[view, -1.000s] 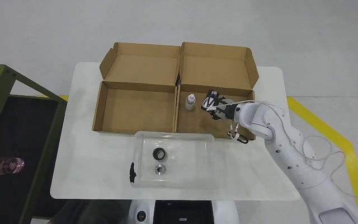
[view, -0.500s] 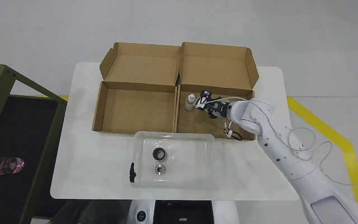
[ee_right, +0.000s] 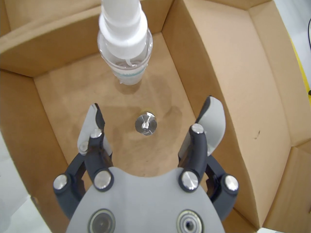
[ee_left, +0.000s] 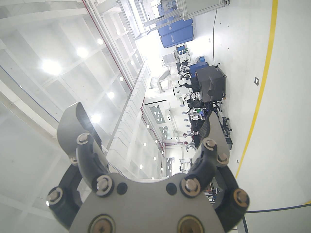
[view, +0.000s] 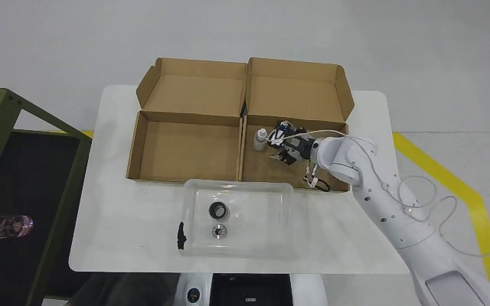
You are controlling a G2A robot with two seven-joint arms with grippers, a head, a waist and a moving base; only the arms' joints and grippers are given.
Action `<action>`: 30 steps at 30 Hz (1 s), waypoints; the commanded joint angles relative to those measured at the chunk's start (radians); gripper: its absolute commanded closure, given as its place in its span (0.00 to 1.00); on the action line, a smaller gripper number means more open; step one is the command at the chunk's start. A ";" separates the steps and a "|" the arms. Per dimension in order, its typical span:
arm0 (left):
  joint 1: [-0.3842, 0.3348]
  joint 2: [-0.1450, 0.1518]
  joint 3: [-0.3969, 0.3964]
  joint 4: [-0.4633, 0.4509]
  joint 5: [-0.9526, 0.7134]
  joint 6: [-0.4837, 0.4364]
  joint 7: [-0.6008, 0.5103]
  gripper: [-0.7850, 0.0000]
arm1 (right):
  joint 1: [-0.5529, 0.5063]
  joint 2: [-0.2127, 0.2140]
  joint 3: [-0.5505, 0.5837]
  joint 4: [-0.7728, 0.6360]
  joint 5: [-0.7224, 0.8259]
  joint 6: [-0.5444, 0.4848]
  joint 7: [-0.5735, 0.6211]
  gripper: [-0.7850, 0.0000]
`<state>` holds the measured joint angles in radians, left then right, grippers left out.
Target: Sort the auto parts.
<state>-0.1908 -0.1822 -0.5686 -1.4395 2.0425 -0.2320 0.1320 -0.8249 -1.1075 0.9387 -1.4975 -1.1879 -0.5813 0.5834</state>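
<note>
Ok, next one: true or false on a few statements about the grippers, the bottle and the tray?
The right gripper is open over a small metal part on the right box's floor. True.
The spray bottle lies on its side. False: it stands upright in that box.
The clear tray holds a black ring and a metal piece. True.
The left gripper grips a part. False: it is open and holds nothing.

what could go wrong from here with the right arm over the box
The open right end effector hangs well above the cardboard box's floor, close to the upright spray bottle: moving sideways could tip it. The small metal part sits well below the fingers, so closing them here would grip only air.
</note>
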 commanded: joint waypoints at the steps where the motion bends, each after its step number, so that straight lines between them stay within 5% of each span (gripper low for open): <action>1: 0.000 0.000 0.000 0.000 0.000 0.000 0.000 0.00 | -0.031 0.009 0.033 -0.038 0.007 -0.011 -0.017 0.00; 14: 0.000 0.000 0.000 0.000 0.000 0.000 0.000 0.00 | -0.252 0.053 0.189 -0.305 0.017 -0.076 -0.184 0.00; 30: 0.000 0.000 0.000 0.000 0.000 0.000 0.000 0.00 | -0.360 0.050 0.095 -0.443 -0.078 -0.128 -0.297 0.00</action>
<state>-0.1908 -0.1823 -0.5686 -1.4395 2.0425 -0.2320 0.1320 -1.1853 -1.0566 1.0426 -1.9380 -1.2610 -0.7095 0.2856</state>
